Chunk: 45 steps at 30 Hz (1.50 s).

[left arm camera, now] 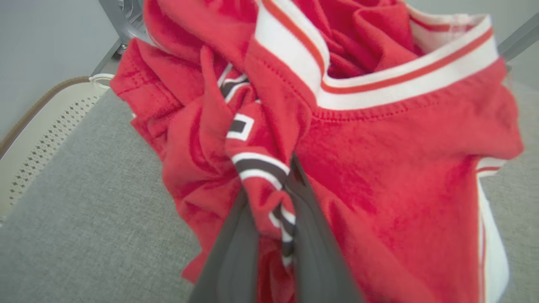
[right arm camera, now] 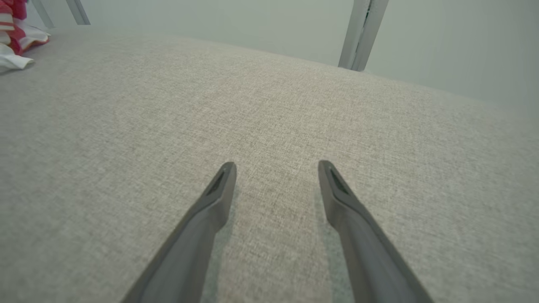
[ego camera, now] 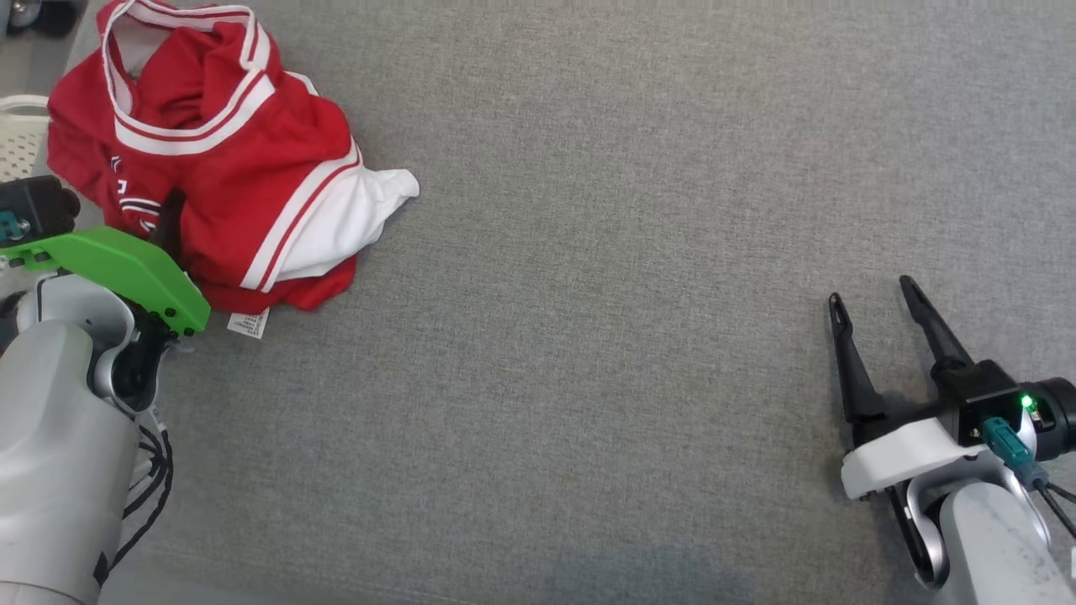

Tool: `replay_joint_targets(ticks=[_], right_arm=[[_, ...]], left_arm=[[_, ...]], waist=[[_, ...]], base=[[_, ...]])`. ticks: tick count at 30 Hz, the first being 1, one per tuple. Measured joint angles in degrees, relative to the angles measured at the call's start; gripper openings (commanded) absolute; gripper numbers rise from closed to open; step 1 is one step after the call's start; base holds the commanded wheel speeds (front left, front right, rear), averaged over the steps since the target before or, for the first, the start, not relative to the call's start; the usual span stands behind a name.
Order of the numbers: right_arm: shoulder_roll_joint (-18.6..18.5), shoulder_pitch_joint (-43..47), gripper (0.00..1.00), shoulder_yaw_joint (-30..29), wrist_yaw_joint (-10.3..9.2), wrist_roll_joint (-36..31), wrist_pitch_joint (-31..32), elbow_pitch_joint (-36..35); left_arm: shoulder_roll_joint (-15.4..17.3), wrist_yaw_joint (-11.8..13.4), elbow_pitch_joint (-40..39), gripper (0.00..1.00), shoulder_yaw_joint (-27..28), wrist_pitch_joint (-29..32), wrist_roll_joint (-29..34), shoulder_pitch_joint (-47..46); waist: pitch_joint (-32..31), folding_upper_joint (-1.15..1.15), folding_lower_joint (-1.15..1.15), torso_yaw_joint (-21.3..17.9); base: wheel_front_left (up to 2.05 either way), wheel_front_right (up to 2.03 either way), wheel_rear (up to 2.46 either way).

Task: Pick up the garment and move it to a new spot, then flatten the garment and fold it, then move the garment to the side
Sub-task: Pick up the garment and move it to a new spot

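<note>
The garment [ego camera: 218, 151] is a red jersey with white stripes and a white panel, bunched in a heap at the far left of the grey table. My left gripper [ego camera: 168, 220] reaches into its near left side. In the left wrist view the two dark fingers [left arm camera: 236, 248] pinch a fold of the garment [left arm camera: 379, 168] that carries black and white stripes, so my left gripper [left arm camera: 269, 185] is shut on cloth. At the lower right my right gripper [ego camera: 870, 294] rests open and apart from the heap. Its fingers [right arm camera: 219, 189] lie low over bare fabric, and the garment [right arm camera: 17, 29] peeks in far left.
A grey fabric table top [ego camera: 605, 252] spreads wide between the two arms. A pale perforated basket [ego camera: 21, 134] stands off the table's left edge, also seen as a basket [left arm camera: 46, 134] in the left wrist view. A metal frame post [right arm camera: 362, 33] rises behind the table.
</note>
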Motion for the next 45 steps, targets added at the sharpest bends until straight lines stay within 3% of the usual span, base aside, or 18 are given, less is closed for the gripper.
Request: replay_joint_targets(ticks=[5, 12, 18, 24, 32, 41, 43, 45], right_arm=[[0.87, 1.44, 1.00, 1.25, 0.00, 1.01, 0.00, 1.43], [1.85, 3.07, 1.00, 1.88, 0.00, 2.47, 0.00, 1.94], [2.93, 5.11, 1.00, 1.83, 0.00, 3.25, 0.00, 2.01], [3.47, 6.52, 1.00, 1.82, 0.00, 3.69, 0.00, 2.02], [4.26, 5.95, 1.00, 2.55, 0.00, 4.27, 0.00, 1.24], [4.60, 5.22, 1.00, 3.38, 0.00, 5.68, 0.00, 0.58], [4.60, 5.25, 1.00, 3.15, 0.00, 6.35, 0.00, 0.52], [4.64, 5.30, 1.00, 2.83, 0.00, 6.88, 0.00, 0.37]], left_arm=[[0.13, 1.40, -1.11, 0.00, -1.55, -3.89, 3.45, -2.00], [2.81, 5.57, -8.71, 0.00, -2.45, -5.26, 7.08, -4.15], [5.54, 8.50, -17.24, 0.00, -2.00, -3.65, 7.38, -4.15], [5.16, 10.29, -27.92, 0.00, -4.78, 0.20, 8.22, -1.63], [-2.00, 11.49, -38.93, 0.00, -14.57, 4.97, 10.29, 4.52], [-11.38, 9.91, -32.18, 0.00, -21.65, 2.37, 9.54, 10.39], [-11.29, 9.53, -28.31, 0.41, -21.63, 1.75, 8.98, 11.85], [-10.51, 9.00, -24.72, 1.00, -22.34, 1.41, 9.03, 13.02]], waist=[[-3.39, 0.00, -0.01, 0.80], [-8.58, 0.00, -0.01, 1.10], [-11.89, 0.00, -0.01, -0.61], [-13.65, 0.00, -0.01, -3.91], [-14.60, 0.00, -0.01, -10.03], [-13.80, 0.00, -0.01, -18.62], [-13.48, 0.00, -0.01, -20.55], [-13.15, 0.00, -0.01, -22.40]], base=[[0.00, 0.00, 0.00], [0.00, 0.00, 0.00], [0.00, 0.00, 0.00], [0.00, 0.00, 0.00], [0.00, 0.00, 0.00], [0.00, 0.00, 0.00], [0.00, 0.00, 0.00], [0.00, 0.00, 0.00]])
